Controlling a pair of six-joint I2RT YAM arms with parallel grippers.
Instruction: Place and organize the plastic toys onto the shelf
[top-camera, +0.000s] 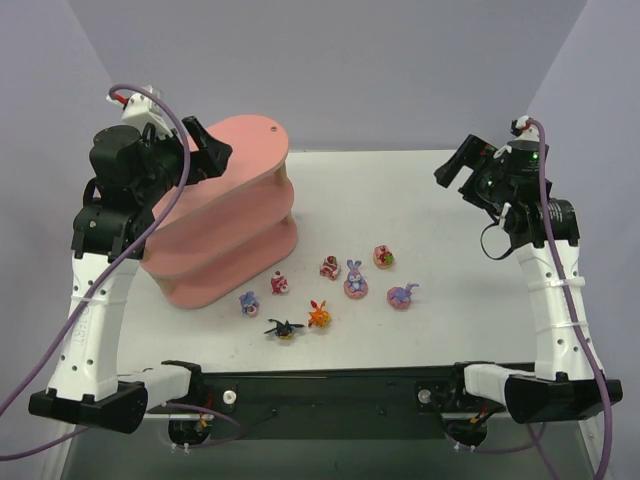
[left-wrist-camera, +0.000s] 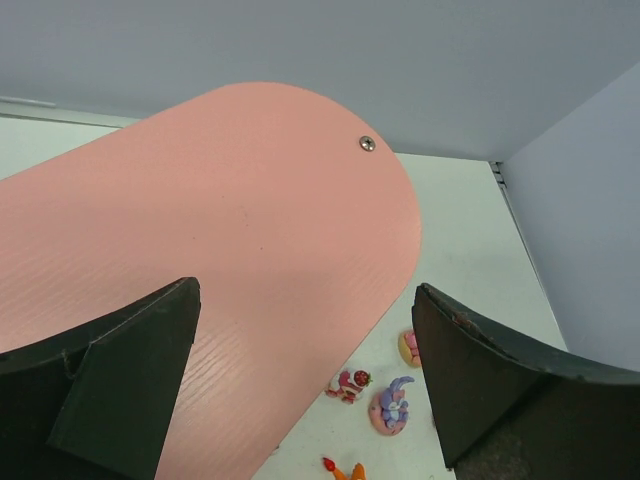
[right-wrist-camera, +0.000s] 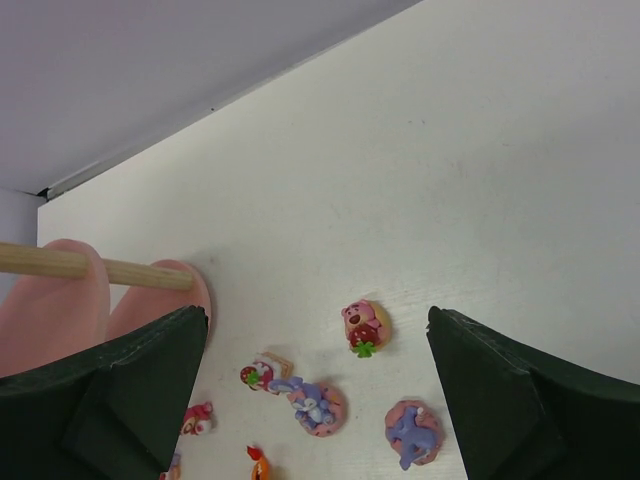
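Observation:
The salmon-pink three-tier shelf stands at the back left, with nothing on its top board. Eight small toys lie on the white table in front of it: a pink bear, a pink-red one, an upright purple bunny, a lying purple bunny, a small red-pink one, a blue bunny, an orange one and a black-yellow spiky one. My left gripper hovers open and empty over the top board. My right gripper is open and empty, high at the back right.
The right wrist view shows the bear, both bunnies and a wooden post of the shelf. Purple walls close in the table at the back and sides. A black rail runs along the near edge.

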